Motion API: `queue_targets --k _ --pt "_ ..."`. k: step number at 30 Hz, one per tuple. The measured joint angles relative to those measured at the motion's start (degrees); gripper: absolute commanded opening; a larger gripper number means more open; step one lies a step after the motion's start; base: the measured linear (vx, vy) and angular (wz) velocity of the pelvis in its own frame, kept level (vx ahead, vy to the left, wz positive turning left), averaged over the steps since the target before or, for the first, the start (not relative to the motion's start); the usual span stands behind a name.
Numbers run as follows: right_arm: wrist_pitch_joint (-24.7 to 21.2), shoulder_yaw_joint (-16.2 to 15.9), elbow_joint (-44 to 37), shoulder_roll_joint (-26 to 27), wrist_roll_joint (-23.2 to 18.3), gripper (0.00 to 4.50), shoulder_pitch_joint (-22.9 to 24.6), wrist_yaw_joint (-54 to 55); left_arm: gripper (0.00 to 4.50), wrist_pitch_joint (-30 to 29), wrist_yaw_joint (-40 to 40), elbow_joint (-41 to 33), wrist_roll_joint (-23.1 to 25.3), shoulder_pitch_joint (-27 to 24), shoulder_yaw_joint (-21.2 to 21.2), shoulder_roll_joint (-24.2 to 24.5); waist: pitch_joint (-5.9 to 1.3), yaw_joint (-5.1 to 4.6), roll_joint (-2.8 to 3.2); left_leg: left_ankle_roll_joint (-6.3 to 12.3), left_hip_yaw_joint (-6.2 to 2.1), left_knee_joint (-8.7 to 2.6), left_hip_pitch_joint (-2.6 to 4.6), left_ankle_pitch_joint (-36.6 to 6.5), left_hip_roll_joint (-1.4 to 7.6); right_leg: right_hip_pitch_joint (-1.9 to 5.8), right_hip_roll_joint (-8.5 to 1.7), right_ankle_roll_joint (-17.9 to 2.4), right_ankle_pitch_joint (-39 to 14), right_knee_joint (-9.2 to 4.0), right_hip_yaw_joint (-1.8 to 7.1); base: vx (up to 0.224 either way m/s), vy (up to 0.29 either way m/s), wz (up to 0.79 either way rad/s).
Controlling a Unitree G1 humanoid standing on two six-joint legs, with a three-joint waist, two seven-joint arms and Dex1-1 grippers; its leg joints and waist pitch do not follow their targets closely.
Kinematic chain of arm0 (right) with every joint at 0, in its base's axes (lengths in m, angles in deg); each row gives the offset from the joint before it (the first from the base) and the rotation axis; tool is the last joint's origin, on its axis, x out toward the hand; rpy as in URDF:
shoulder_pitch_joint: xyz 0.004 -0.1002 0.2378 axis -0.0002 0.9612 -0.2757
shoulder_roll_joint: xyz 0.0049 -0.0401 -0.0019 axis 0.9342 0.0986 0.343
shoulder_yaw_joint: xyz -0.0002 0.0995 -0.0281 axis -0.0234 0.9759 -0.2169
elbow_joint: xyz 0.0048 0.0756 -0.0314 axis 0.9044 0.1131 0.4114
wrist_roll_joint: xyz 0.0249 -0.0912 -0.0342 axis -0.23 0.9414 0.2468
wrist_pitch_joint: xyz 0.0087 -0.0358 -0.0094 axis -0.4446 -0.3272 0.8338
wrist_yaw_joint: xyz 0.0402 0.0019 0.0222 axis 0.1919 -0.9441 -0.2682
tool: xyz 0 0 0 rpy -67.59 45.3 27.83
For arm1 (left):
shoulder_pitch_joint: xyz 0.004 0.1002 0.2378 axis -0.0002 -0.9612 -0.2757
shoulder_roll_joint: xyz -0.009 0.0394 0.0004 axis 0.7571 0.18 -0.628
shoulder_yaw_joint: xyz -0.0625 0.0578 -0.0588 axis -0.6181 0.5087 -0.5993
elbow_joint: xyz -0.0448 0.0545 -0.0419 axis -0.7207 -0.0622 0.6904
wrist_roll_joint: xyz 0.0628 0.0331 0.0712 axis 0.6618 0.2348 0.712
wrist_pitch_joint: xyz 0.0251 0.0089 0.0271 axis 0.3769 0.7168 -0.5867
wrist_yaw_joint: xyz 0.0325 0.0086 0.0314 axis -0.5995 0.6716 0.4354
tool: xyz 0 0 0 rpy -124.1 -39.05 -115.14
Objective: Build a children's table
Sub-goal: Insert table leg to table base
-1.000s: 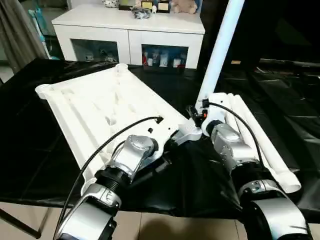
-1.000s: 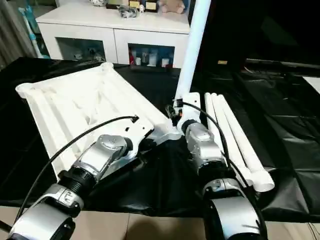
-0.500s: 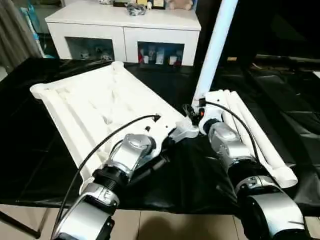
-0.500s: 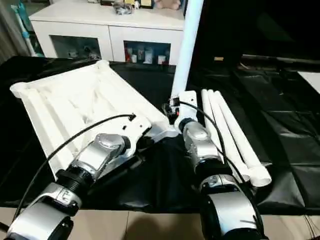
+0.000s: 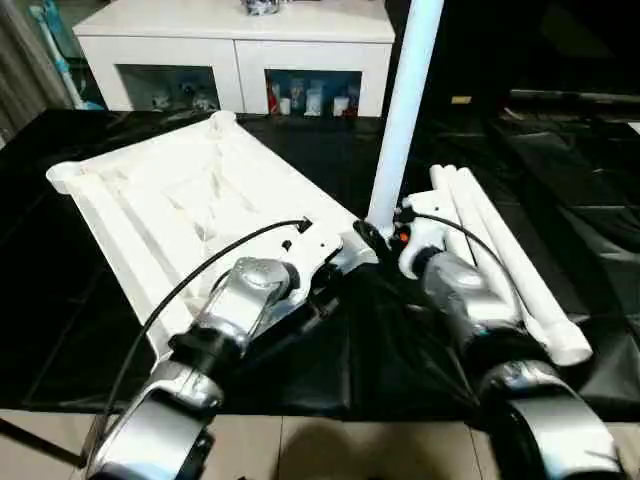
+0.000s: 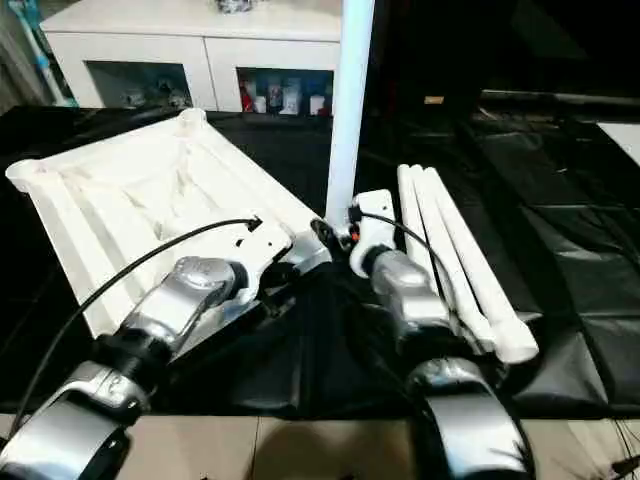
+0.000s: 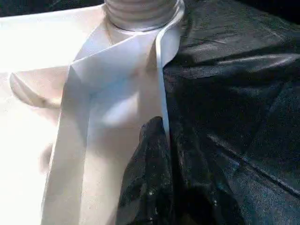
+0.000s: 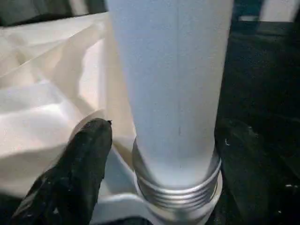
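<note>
The white tabletop (image 5: 190, 210) lies underside up on the black cloth. One white leg (image 5: 405, 110) stands upright in its near right corner socket (image 7: 143, 11), with its threaded collar (image 8: 176, 187) showing just above the socket. My right gripper (image 5: 392, 228) is open around the base of this leg, and its left finger (image 8: 79, 173) stands apart from the tube. My left gripper (image 5: 332, 269) is shut on the tabletop's thin rim beside that corner, with a black finger (image 7: 150, 178) against the rim's outer face. Three more legs (image 5: 500, 250) lie side by side to the right.
A white cabinet (image 5: 240, 40) with glass doors stands behind the table. The black cloth (image 5: 560, 150) covers the whole work surface and wrinkles near the front edge under my forearms. A dark screen rises behind the upright leg.
My right gripper's jaws have opened away from the upright leg, which stays standing in its socket. The head camera has tilted down a little. My left gripper holds as before.
</note>
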Motion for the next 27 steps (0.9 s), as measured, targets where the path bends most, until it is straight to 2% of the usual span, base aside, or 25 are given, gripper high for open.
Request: queue_targets --k 3,5,9,12,17,22,23,27 --pt "-2.5 -1.9 -5.0 -2.9 -0.1 3.94 2.7 -5.7 0.0 1.9 5.3 -2.3 -1.0 -1.3 0.1 3.0 0.03 0.39 -0.05 -0.4 0.09 0.28 -0.05 0.5 0.19 -0.27 0.0 0.1 0.8 0.81 0.06 0.058 -0.034 0.05" --pt "-3.9 -4.0 -8.4 -5.6 -0.1 3.94 4.6 -11.0 0.0 3.6 9.8 -4.9 -2.1 -3.1 0.2 5.0 -0.03 0.88 0.07 -0.37 0.25 0.18 -0.05 0.5 0.48 -0.34 0.13 0.5 0.6 0.96 0.01 0.086 -0.031 0.04" --pt "-5.3 -6.6 -13.3 -8.8 -0.3 3.94 7.3 -18.5 0.0 5.6 17.1 -8.1 -4.1 -5.2 0.6 8.3 -0.04 1.82 0.3 0.06 0.68 0.56 -0.36 0.8 0.88 -0.82 0.2 0.3 -0.7 2.1 -0.01 0.09 -0.022 0.03" --pt "-6.5 -8.6 -18.7 -11.6 -1.1 3.94 9.9 -24.3 0.0 5.8 21.9 -10.9 -5.8 -6.5 1.0 10.8 -0.08 2.81 0.35 0.52 0.73 1.06 -1.07 0.5 0.91 -1.63 0.19 -0.1 -1.1 2.78 0.07 0.022 -0.004 0.0" --pt "-8.5 -10.1 -22.3 -13.8 -1.3 3.94 11.3 -27.5 0.0 6.3 24.6 -11.3 -6.3 -7.1 1.2 12.0 -0.07 2.76 0.34 0.64 0.72 1.88 -1.28 0.3 0.98 -1.76 0.15 -0.1 -1.2 3.23 0.17 0.0 0.0 0.0" --pt "-9.4 -10.2 -23.0 -13.5 -1.4 3.94 12.3 -27.8 0.0 6.5 25.4 -11.3 -6.3 -7.9 1.2 12.2 0.02 2.41 0.27 0.03 0.85 2.14 -0.77 0.2 0.99 -1.24 0.07 0.0 -1.1 3.43 0.33 -0.03 0.003 0.0" --pt "-9.8 -10.1 -23.1 -13.4 -1.4 3.69 12.3 -27.8 0.0 6.5 25.4 -11.3 -6.3 -8.0 1.2 12.2 0.04 2.32 0.25 -0.17 0.84 2.14 -0.76 0.2 1.0 -1.23 0.06 0.0 -1.0 3.45 0.34 0.0 0.0 0.0" --pt "-10.9 -9.7 -24.0 -13.5 -1.5 3.45 12.5 -27.8 0.0 6.5 26.1 -11.3 -6.4 -8.0 1.2 12.3 0.04 2.38 0.25 -0.3 0.85 2.14 -0.82 0.3 1.0 -1.24 0.05 0.0 -0.9 3.45 0.34 0.0 0.0 0.0"
